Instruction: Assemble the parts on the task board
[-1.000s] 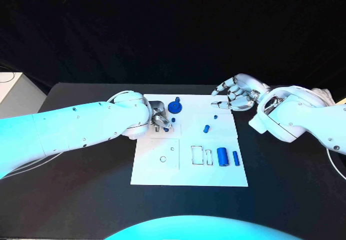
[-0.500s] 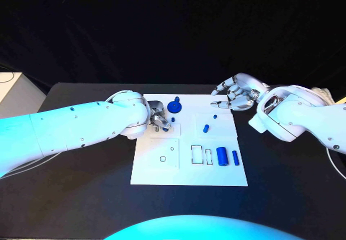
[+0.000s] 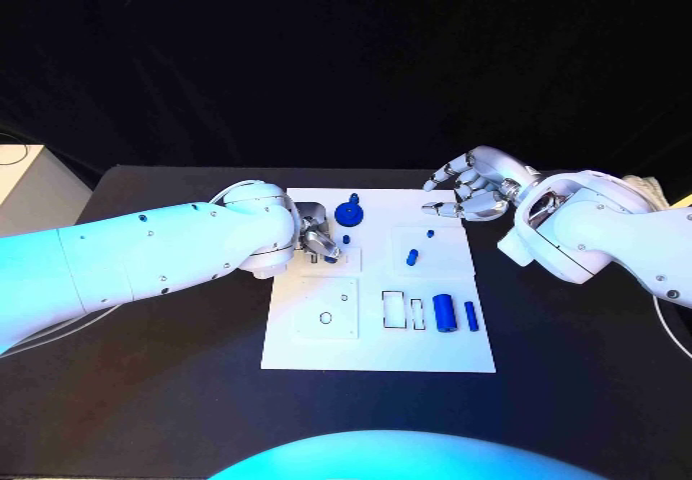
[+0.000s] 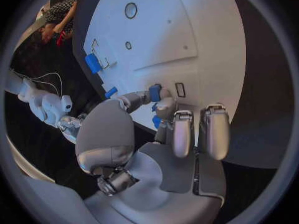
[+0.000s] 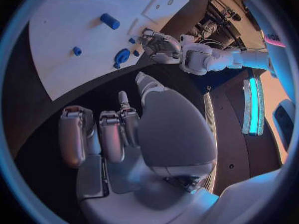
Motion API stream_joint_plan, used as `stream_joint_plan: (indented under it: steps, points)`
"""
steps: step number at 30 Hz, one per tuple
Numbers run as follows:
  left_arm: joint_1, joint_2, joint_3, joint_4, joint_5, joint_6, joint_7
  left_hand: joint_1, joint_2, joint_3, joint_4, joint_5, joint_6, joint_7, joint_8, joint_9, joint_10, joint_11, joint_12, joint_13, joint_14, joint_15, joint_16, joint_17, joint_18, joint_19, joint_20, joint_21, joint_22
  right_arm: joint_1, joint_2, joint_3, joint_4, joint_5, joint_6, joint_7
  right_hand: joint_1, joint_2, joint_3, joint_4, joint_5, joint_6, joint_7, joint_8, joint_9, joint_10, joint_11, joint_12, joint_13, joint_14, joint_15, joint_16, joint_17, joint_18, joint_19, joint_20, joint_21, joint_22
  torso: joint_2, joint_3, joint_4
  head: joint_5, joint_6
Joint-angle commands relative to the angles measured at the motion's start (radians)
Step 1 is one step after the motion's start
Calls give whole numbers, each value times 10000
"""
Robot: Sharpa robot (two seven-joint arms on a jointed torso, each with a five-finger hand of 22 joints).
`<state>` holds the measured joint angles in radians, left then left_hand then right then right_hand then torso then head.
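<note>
The white task board (image 3: 378,345) lies in the middle of the table. My left hand (image 3: 320,241) rests over its upper left area and pinches a small blue part (image 4: 154,92) between thumb and finger, just above a small rectangular slot (image 4: 180,89). A round blue knob (image 3: 349,213) stands right behind that hand. A small peg (image 3: 430,234), a short cylinder (image 3: 413,257), a thick cylinder (image 3: 446,313) and a thin one (image 3: 472,316) lie on the board's right half. My right hand (image 3: 469,195) hovers at the board's far right corner, fingers nearly closed, holding nothing.
Outlined recesses (image 3: 394,309) and a small ring hole (image 3: 326,319) mark the board's near half. Black table (image 3: 159,400) surrounds the board. A white box (image 3: 26,185) stands off the table's far left corner.
The left hand's fingers have shifted slightly over the board's upper left area, still with the small blue part. The right hand has stayed where it was.
</note>
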<state>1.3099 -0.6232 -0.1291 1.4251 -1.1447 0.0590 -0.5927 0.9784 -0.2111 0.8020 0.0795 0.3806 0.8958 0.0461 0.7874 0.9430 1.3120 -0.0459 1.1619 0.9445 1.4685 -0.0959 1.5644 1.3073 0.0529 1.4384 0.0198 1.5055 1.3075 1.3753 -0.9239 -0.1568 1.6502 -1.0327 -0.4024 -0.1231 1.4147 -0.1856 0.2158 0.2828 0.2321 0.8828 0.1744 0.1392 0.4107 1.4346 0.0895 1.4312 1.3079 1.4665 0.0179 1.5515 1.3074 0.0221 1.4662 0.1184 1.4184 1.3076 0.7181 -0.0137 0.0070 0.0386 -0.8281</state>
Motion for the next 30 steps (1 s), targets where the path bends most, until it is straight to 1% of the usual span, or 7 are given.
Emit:
stream_joint_plan:
  steps: [1, 5, 6, 10, 20, 26, 30]
  points:
    - [-103, 11, -92, -81, 95, 626, -286, 647, 566, 811, -768, 55, 249, -283, 41, 36, 26, -40, 54, -8, 1023, -36, 64, 2635, -123, 78, -12, 44, 778, -7, -4, 2, 14, -78, 110, 73, -76, 25, 59, 10, 65, -72, -11, 36, -17, -79, -5, -50, 1361, 906, -51, -44, 2151, 155, 302, -33, -44, 1611, 6, -1, -3, 13, 0]
    - [-101, 50, -92, -118, 131, 742, -294, 634, 570, 819, -760, 54, 261, -282, 44, 39, 40, -39, 67, 10, 1023, -37, 64, 2635, -124, 82, -13, 45, 783, -7, -4, 2, 16, -78, 111, 72, -76, 25, 59, 10, 65, -72, -11, 36, -17, -79, -5, -50, 1361, 906, -51, -44, 2151, 155, 302, -33, -44, 1611, 6, 2, -7, 16, -14]
    - [-101, 58, -92, -126, 154, 777, -295, 611, 577, 821, -744, 47, 278, -282, 48, 42, 52, -39, 70, 12, 1023, -38, 64, 2635, -125, 86, -14, 47, 787, -7, -4, 2, 16, -78, 111, 72, -76, 25, 59, 10, 65, -72, -11, 36, -17, -79, -5, -50, 1361, 906, -51, -44, 2151, 155, 302, -33, -44, 1611, 4, 7, -8, 23, -32]
    - [-100, 83, -92, -162, 236, 872, -290, 472, 624, 757, -638, -8, 380, -306, 72, 62, 130, -53, 107, 51, 1023, -47, 64, 2635, -150, 166, -20, 84, 903, -7, -2, 2, 12, -79, 110, 71, -85, 14, 76, 4, 71, -78, -12, 46, -19, -79, -6, -48, 1359, 905, -52, -45, 2150, 158, 298, -35, -59, 1603, 4, 8, -10, 24, -32]
    - [-99, 211, -94, -331, 380, 934, -266, 329, 573, 579, -556, -39, 436, -336, 68, 76, 155, -74, 82, 9, 1023, -64, 64, 2635, -160, 201, -29, 99, 953, -7, 12, 2, 2, -78, 105, 75, -89, 13, 78, 5, 70, -79, -12, 49, -20, -77, -6, -47, 1360, 907, -53, -44, 2153, 156, 302, -35, -51, 1608, 2, 11, -11, 10, -56]
    - [-100, 257, -95, -363, 400, 864, -253, 56, 403, 103, -330, -66, 453, -373, 13, 85, 155, -95, 57, -10, 1023, -81, 64, 2635, -161, 205, -40, 92, 958, -7, 9, 2, -1, -77, 94, 87, -99, 15, 81, 9, 69, -79, -12, 52, -20, -89, -6, -59, 1348, 901, -53, -53, 2135, 161, 294, -35, -70, 1596, -4, 5, -2, -8, -52]
    - [-101, 279, -95, -387, 404, 822, -249, -61, 380, -171, -158, -73, 484, -390, -16, 87, 151, -108, 53, -7, 1023, -94, 64, 2635, -160, 205, -49, 87, 959, -7, 9, 2, -1, -76, 90, 95, -108, 15, 81, 14, 66, -81, -12, 53, -21, -97, -6, -66, 1342, 901, -53, -53, 2135, 161, 293, -35, -74, 1594, 0, 6, -3, -15, -49]
